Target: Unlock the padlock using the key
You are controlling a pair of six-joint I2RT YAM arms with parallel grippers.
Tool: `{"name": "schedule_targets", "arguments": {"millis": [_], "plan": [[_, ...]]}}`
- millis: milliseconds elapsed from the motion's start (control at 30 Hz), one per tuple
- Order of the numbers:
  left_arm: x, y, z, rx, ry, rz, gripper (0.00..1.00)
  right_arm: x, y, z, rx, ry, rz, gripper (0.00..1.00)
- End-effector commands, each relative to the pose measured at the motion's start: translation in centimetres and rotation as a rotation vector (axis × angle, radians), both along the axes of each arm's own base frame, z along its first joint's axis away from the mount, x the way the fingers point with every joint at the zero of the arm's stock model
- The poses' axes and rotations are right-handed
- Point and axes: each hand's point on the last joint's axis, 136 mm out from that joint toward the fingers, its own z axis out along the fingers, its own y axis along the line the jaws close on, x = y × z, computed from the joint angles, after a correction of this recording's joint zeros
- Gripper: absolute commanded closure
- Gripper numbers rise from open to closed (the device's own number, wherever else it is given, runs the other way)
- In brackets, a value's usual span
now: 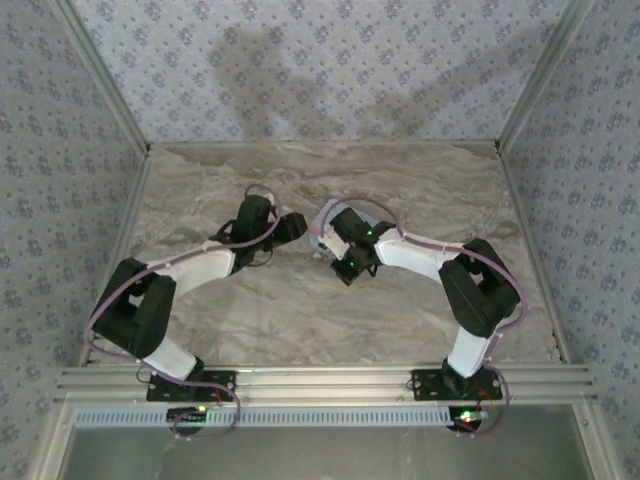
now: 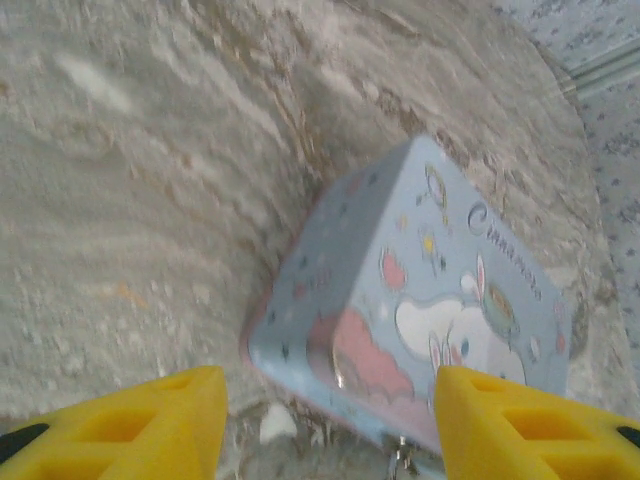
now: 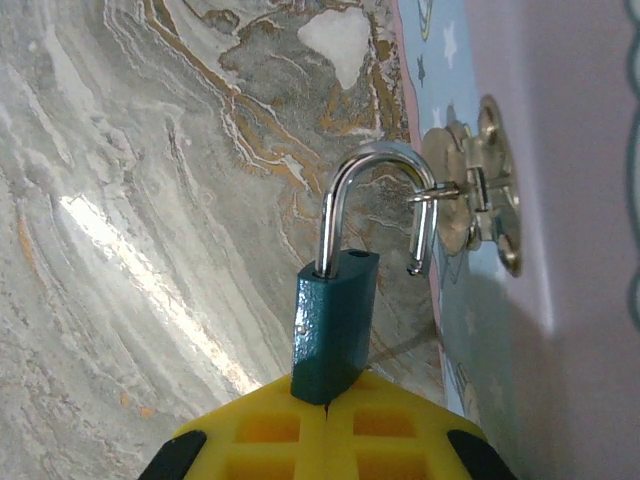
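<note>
The right pincer (image 3: 330,408) is clenched on the base of the padlock (image 3: 335,325), whose long axis runs straight out from its fingertips. The shackle (image 3: 365,165) stands open, its free leg hooked through the hasp (image 3: 480,190) of the tin (image 2: 420,290). The left pincer (image 2: 330,425), released and empty, hovers just left of the tin above the surface (image 2: 130,200).
</note>
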Motion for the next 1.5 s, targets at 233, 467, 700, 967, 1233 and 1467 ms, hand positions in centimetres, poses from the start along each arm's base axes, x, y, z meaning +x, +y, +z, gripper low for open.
{"name": "schedule_targets", "arguments": {"millis": [233,467,700,967,1233,1467], "plan": [[4.4,-3.4,-1.6,0.06,0.02,-0.117,0.47,0.1,0.4,1.1,-0.073,-0.048,0.07,1.0],[3.3,-6.4,-3.6,-0.173,0.121,-0.152,0.75,2.7,4.1,2.7,-0.012,-0.108,0.119,1.0],[2.4,-6.0,-4.3,-0.202,0.136,-0.136,0.81,2.7,5.3,2.3,0.009,-0.145,0.153,1.0],[2.7,-4.2,-3.3,-0.18,0.105,-0.077,0.68,1.0,4.2,2.6,0.053,-0.145,0.113,1.0],[1.9,-1.0,-0.3,-0.085,0.008,-0.028,0.51,-0.7,1.6,5.5,0.111,-0.177,-0.005,1.0],[-0.9,2.1,1.2,-0.001,-0.049,0.019,0.02,-0.9,-5.4,7.3,0.207,-0.176,-0.393,1.0]]}}
